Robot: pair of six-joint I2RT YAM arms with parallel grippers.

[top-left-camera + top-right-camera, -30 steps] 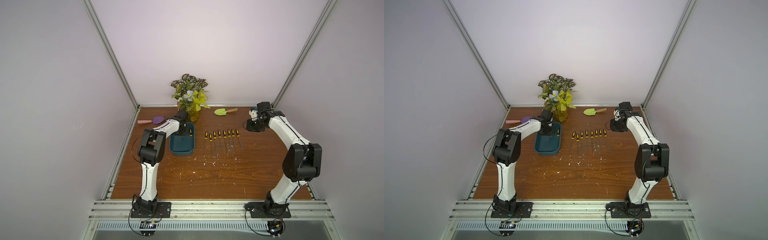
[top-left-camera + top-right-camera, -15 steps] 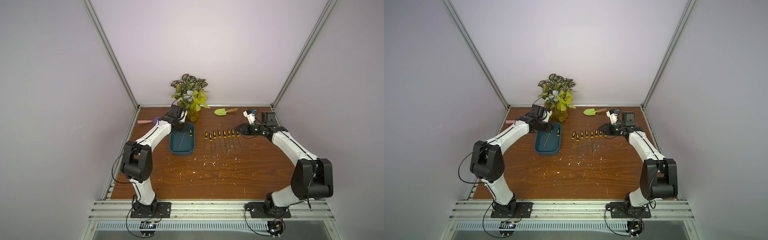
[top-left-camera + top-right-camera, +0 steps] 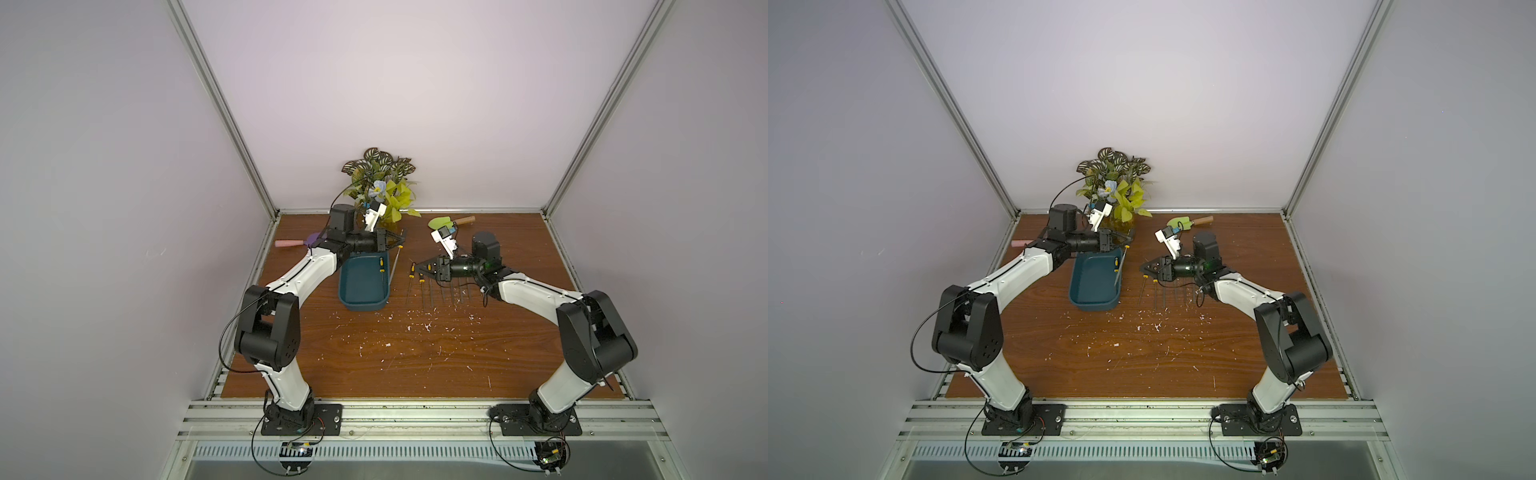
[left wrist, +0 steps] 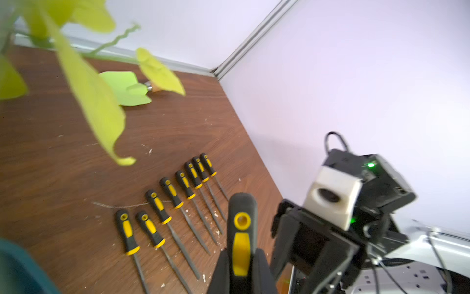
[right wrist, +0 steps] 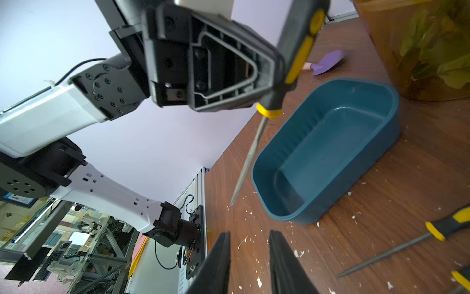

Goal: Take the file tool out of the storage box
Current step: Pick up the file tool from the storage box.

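**File lifted, pinch thin**

My left fingers (image 4: pixel 261 270) pinch the file (image 5: pixel 270 112) by its handle, and the shaft slants down beside the storage box's (image 5: pixel 330 152) right rim. Held at one spot, it could pivot and drop back in. My left arm stretches toward the surface's (image 3: pixel 415 353) far edge, wrist level. My right fingers (image 5: pixel 218 264) hover nearby, narrowly parted and empty.

Wooden table (image 3: pixel 415 365); teal storage box (image 3: pixel 361 304), row of files (image 4: pixel 171 192), green trowel (image 3: pixel 441 223), purple trowel (image 5: pixel 328 62), vase (image 5: pixel 407 51), white flecks (image 3: pixel 386 345)
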